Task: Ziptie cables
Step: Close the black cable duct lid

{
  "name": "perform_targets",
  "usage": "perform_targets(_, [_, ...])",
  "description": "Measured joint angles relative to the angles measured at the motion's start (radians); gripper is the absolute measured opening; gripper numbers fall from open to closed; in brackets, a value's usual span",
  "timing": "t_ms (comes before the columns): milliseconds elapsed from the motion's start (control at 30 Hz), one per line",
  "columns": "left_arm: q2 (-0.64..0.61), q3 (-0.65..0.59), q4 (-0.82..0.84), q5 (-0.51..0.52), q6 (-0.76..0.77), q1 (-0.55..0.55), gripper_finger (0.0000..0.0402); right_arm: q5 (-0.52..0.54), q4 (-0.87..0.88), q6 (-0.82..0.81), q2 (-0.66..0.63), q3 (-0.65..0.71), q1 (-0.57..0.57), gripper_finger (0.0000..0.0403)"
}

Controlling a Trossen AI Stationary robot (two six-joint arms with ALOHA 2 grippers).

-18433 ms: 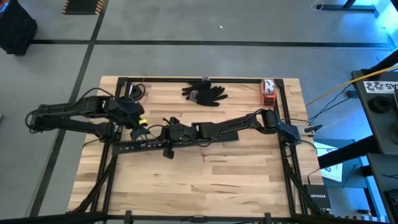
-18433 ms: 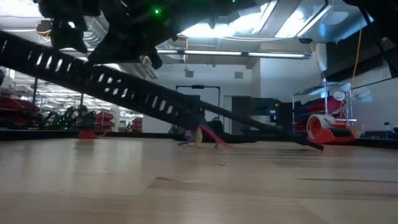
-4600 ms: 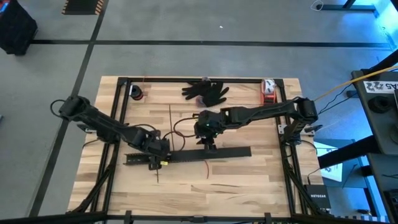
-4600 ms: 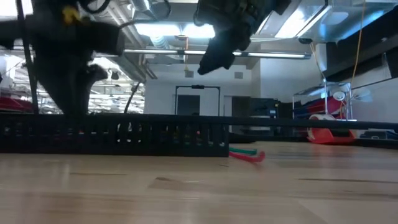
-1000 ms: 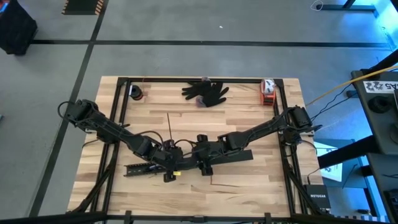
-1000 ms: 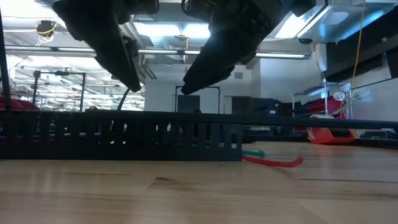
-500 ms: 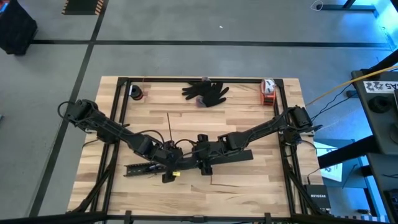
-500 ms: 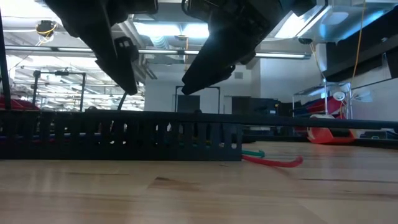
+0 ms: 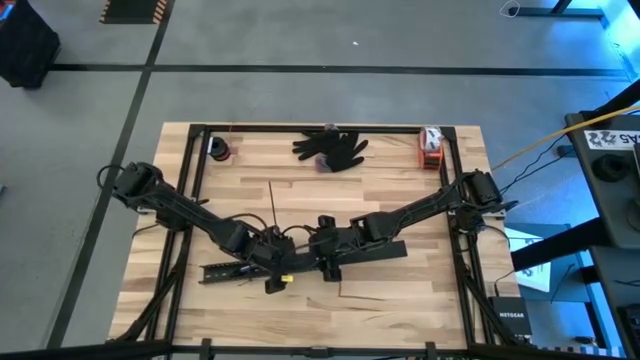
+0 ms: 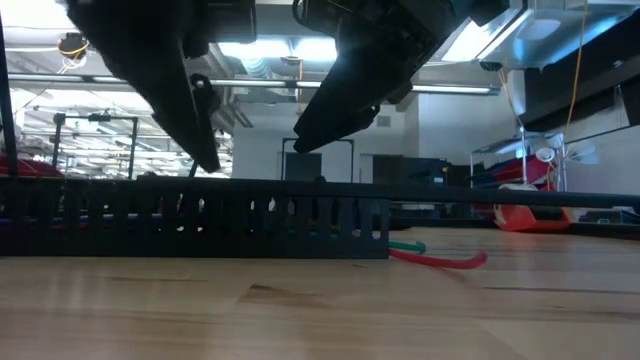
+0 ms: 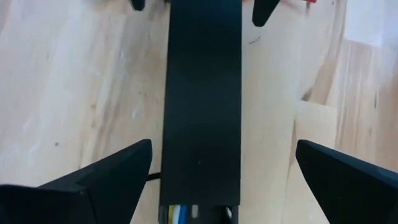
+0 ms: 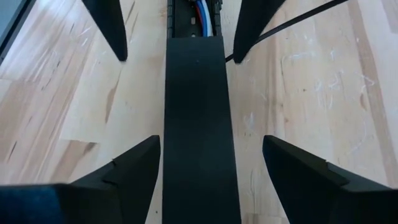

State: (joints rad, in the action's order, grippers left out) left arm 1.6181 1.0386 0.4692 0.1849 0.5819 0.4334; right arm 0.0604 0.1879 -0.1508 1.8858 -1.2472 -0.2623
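Pincers of both arms hang spread over one flat black cover strip point(image 12: 198, 118), left pincer point(image 11: 221, 158) and right pincer point(image 12: 211, 158) facing each other, likely to press it onto the slotted bar point(image 10: 195, 218) lying on the counter point(image 9: 400, 300). Cables point(image 12: 203, 14) sit inside the bar's uncovered end, by the left pincer. Ziptie point(image 9: 273, 203) lies just beyond, untouched.

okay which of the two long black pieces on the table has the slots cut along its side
The slotted bar, at the robot's left, under the left gripper. The plain black strip, between the right gripper fingers, is smooth and flat.
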Motion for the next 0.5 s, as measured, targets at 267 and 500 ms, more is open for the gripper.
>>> perform_targets(267, [0.084, 0.0, -0.018, 0.026, -0.039, -0.004, 0.039, -0.037, 0.004, 0.002, 0.006, 0.0, 0.0, 0.0278])
perform_targets(500, [0.092, 0.0, -0.009, 0.019, -0.028, 0.005, 0.0362, -0.045, -0.006, 0.009, 0.006, 0.0, 0.0, 0.0278])
